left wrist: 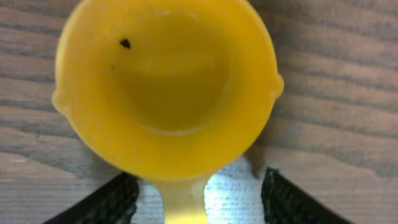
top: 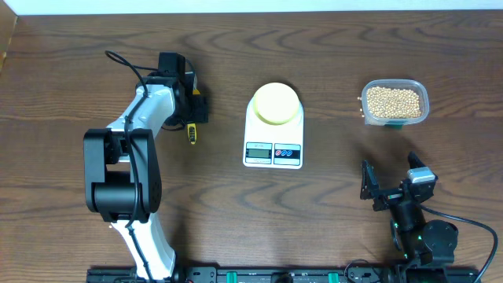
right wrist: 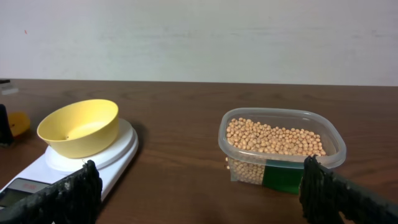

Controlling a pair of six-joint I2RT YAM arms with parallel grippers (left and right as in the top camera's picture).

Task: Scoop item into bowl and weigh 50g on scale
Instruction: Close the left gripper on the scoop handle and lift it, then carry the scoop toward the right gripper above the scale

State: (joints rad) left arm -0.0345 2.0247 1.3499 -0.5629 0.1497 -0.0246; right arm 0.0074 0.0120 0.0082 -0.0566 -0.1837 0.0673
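Observation:
A yellow scoop (left wrist: 168,81) lies on the table, its empty cup filling the left wrist view. My left gripper (left wrist: 196,202) straddles the scoop's handle (left wrist: 185,202), open, with a gap showing on each side. From overhead the left gripper (top: 193,110) covers the cup and only the handle's end (top: 191,135) shows. The pale yellow bowl (top: 276,103) sits empty on the white scale (top: 273,149). The tan beans (top: 393,100) fill a clear tub (top: 365,110) at the right. My right gripper (top: 389,187) stands wide open near the front edge, holding nothing.
In the right wrist view the bowl (right wrist: 79,127) and scale (right wrist: 118,155) are to the left and the tub (right wrist: 281,149) to the right of the open right gripper (right wrist: 199,193). A pale sheen of light shows under the scoop's handle.

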